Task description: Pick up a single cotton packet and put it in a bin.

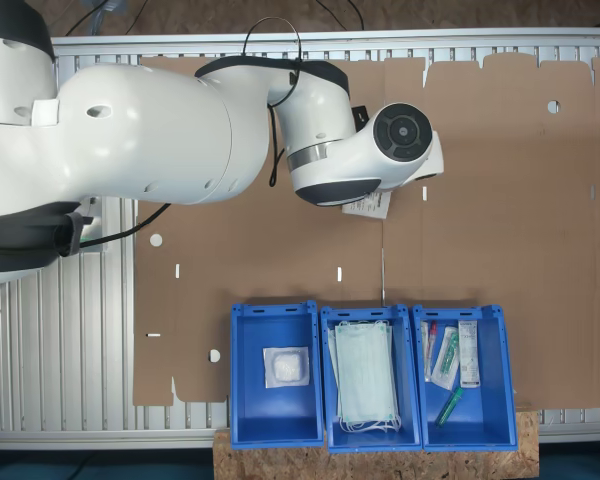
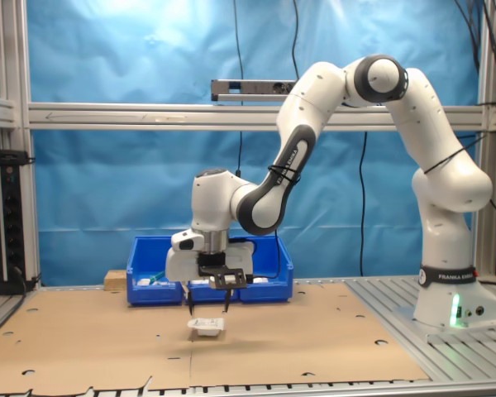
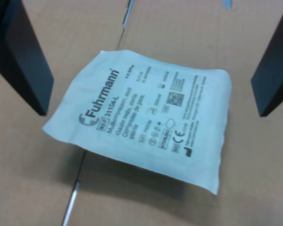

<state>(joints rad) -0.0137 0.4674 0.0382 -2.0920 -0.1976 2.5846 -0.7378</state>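
Observation:
The cotton packet [image 3: 146,127], a flat white square with dark print, lies on the brown cardboard with one corner curled up. My gripper [image 3: 151,110] is open, with one black finger [image 3: 19,61] on either side of the packet and apart from it. In the second exterior view the gripper [image 2: 207,312] hangs just above the packet [image 2: 207,328]. In the first exterior view the packet [image 1: 368,207] pokes out from under my wrist. Three blue bins [image 1: 273,310] stand in a row at the cardboard's near edge.
One bin holds a puffy white packet [image 1: 285,367], the middle bin holds pale green face masks [image 1: 365,375], and the third holds assorted small items [image 1: 450,360]. The cardboard sheet [image 1: 500,200] covers the table. The arm's base [image 2: 446,302] stands at the second exterior view's right.

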